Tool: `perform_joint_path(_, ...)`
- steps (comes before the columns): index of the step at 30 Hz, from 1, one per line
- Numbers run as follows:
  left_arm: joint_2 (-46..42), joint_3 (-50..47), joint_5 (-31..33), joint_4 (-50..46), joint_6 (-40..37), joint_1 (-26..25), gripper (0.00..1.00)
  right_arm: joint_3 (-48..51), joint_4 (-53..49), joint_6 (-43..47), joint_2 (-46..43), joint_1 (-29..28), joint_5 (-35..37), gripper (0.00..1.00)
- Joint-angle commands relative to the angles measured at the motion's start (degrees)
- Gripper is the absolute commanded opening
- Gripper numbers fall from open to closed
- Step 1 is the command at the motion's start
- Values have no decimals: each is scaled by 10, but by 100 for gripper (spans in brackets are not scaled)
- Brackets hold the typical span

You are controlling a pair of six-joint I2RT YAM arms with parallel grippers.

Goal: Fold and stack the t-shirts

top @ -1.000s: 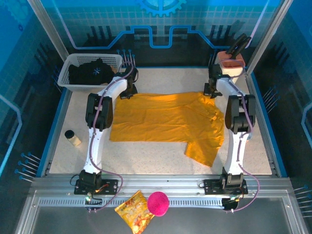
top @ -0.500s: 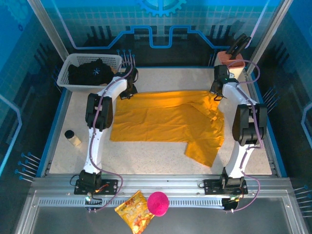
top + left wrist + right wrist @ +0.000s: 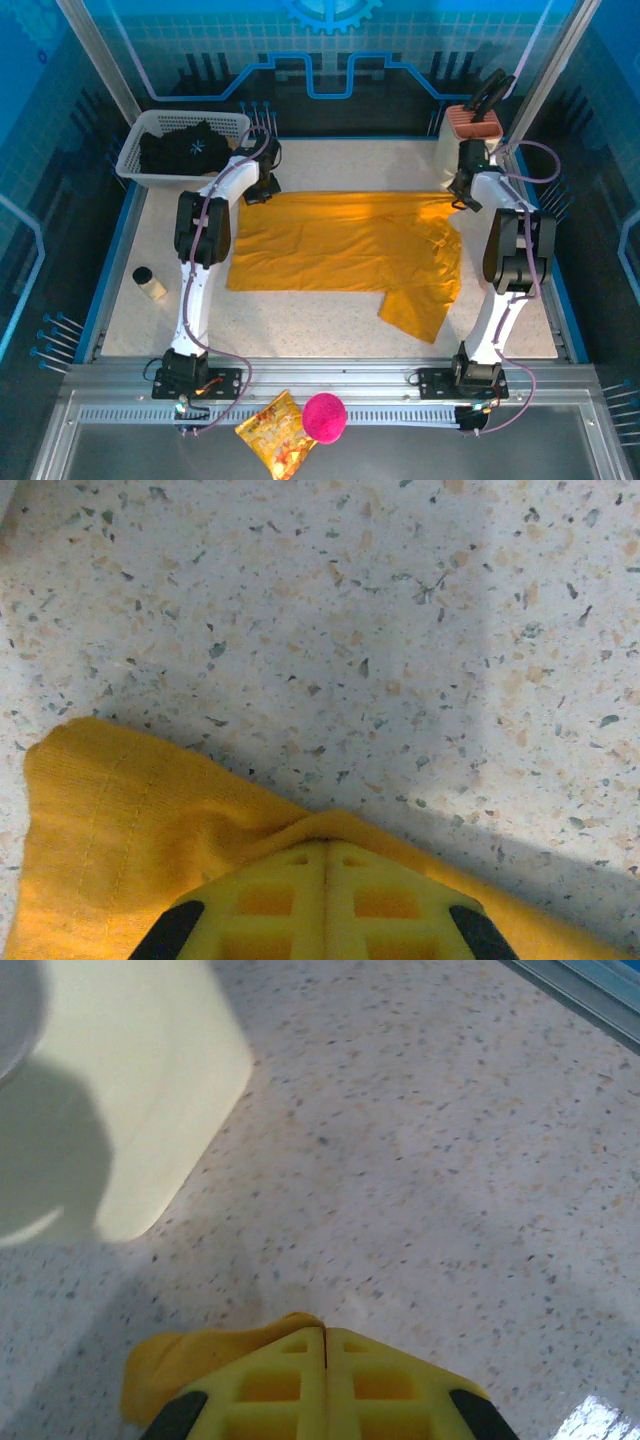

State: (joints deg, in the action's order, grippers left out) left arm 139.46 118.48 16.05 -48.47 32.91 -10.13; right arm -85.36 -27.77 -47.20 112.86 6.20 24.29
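Outward toward the table's [image 3: 300, 325] right edge went the right gripper [image 3: 325, 1335], spreading the large mustard-orange cloth t-shirt [image 3: 340, 245] for folding; it and the left gripper [image 3: 325, 847] clamp its far corners

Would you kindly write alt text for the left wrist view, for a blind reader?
The left gripper, its yellow jaws shut, pinches a bunched edge of the mustard-orange t-shirt lying on the speckled table.

Robot lab cell here: blue circuit-print wall panels [image 3: 200, 45] w/ gear logo [image 3: 330, 12], alu frame rail [image 3: 350, 380] up front, speckled bench [image 3: 320, 325], left arm [image 3: 200, 230] + right arm [image 3: 515, 250] bolted on.
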Motion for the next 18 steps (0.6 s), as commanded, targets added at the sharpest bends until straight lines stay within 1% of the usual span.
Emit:
perform_joint_path(1,26,4,24,-50,8,36,0,-8,23,-33,10,32,-27,0)
perform_joint_path(7,29,10,23,-47,4,37,0,-14,41,-24,31,42,-70,0)
perform_joint_path(12,40,30,10,-39,-5,38,0,-26,64,-20,62,43,-113,1)
perform_joint_path(14,46,40,5,-38,-4,38,0,-29,81,-15,72,43,-125,7)
perform_joint_path(16,50,48,-2,-30,-4,39,0,-32,97,-7,79,43,-130,18)
perform_joint_path(18,54,57,-5,-24,-6,40,0,-40,114,12,83,43,-136,32)
